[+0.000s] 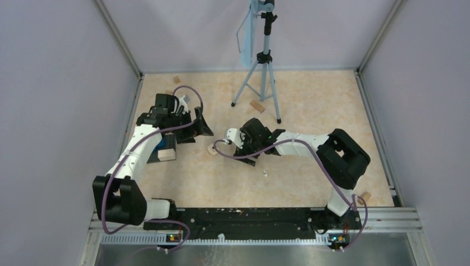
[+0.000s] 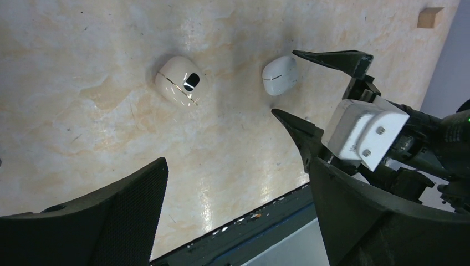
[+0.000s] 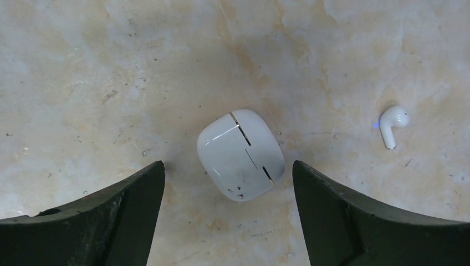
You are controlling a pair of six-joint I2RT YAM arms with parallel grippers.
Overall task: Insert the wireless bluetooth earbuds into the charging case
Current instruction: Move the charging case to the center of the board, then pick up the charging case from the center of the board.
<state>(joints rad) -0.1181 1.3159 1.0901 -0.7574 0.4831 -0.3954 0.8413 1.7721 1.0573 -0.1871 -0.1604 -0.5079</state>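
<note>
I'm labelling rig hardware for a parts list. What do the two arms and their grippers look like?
The left arm and right arm have white links between black joint housings, each trailing a purple cable. Fingers are black, pointed wedges; the left gripper's show a mesh texture. The right gripper has a white block body with two screws.
</note>
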